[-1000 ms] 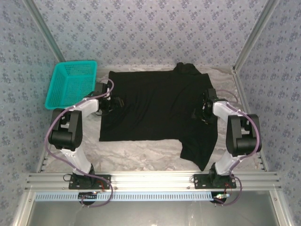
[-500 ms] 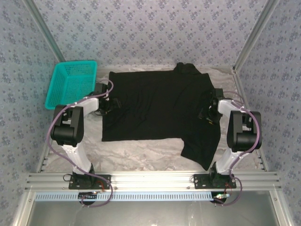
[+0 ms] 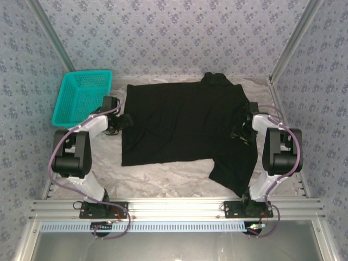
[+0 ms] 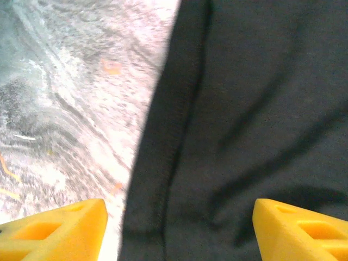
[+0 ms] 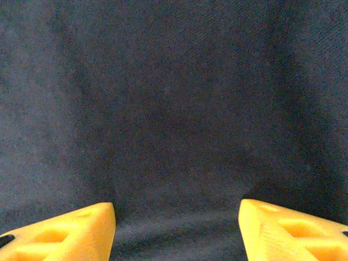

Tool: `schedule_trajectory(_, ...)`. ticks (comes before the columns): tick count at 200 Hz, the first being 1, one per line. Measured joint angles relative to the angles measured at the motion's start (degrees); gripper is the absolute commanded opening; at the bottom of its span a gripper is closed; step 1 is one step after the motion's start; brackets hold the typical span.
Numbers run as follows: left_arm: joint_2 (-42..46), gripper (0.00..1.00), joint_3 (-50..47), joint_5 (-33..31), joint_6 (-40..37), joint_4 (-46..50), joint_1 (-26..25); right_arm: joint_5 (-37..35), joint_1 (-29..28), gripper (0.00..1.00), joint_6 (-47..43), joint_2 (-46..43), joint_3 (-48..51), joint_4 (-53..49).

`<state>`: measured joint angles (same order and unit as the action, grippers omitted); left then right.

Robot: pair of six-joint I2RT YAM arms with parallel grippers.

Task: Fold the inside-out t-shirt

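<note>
Left gripper (image 3: 125, 119) hovers low at the left edge of the inside-out t-shirt (image 3: 185, 119), its jaws spread apart with nothing between them. In the left wrist view, the two yellow fingertips (image 4: 60, 231) straddle the shirt's stitched hem, one over the bare table cover and one over black cloth.

Right gripper (image 3: 238, 135) sits above the right side of the shirt, jaws likewise released and grasping nothing. In the right wrist view, its yellow fingertips (image 5: 65, 231) frame plain dark fabric.

The t-shirt lies spread nearly flat across the middle of the table (image 3: 163, 174), plain black face up. One sleeve bunches at the far edge and the other trails toward the near right corner. The table cover is white and crinkled.

A teal plastic basket (image 3: 87, 73) stands at the far left corner, well left of the shirt, with its mesh floor in plain view. The left arm reaches past the basket's near right side, between basket and shirt. The right arm's forearm crosses over the shirt's right edge. Patterned blue-grey walls (image 3: 174, 32) enclose the table on three sides.
</note>
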<state>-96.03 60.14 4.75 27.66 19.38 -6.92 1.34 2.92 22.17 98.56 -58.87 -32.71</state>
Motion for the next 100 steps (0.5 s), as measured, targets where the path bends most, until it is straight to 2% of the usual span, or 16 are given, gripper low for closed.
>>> schedule_trajectory(29, 6.88, 0.7, -4.35, 1.99, 0.46, 0.44, -3.93, 1.2, -2.1, 0.66, -0.17, -4.2, 0.0, -1.25)
schedule_trajectory(50, 8.31, 0.64, -7.69, 2.1, 0.55, 1.62, -6.1, 1.7, -3.98, 0.66, -0.17, -7.1, 0.0, -1.7)
schedule_trajectory(100, 6.43, 0.44, -10.86, -2.73, 0.7, 4.0, -5.84, 2.19, -6.45, 0.66, -0.17, -7.37, 0.17, -2.05)
